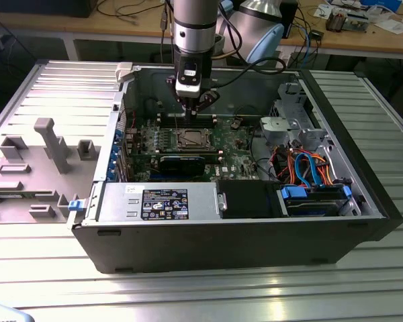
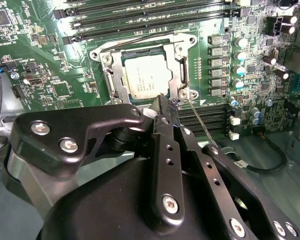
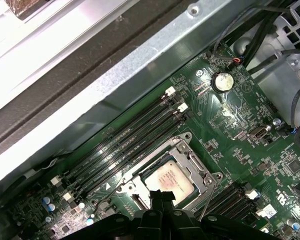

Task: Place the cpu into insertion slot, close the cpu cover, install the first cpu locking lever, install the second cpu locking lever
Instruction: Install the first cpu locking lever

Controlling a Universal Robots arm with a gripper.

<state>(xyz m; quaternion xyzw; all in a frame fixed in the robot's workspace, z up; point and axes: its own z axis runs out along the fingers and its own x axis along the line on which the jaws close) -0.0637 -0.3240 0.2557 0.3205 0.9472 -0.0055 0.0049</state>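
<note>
In the second wrist view, the cpu [image 2: 146, 76] is seen seated in the insertion slot [image 2: 115, 84], with the cpu cover [image 2: 182, 65] lowered around it; the gripper [image 2: 164, 104] is held at the cover's corner, jaws closed together, beside 1 thin wire lever [image 2: 202, 125].

A: Room over the insertion slot [image 2: 104, 60]?
B: I've got open air straight above. Memory slots [image 3: 135, 135] flank it, case wall [image 3: 155, 55] just past them. Thin lever wire [image 2: 200, 122] juts beside my gripper [image 2: 162, 102]. Cables [image 1: 309, 169] crowd the exterior view's right.
</note>
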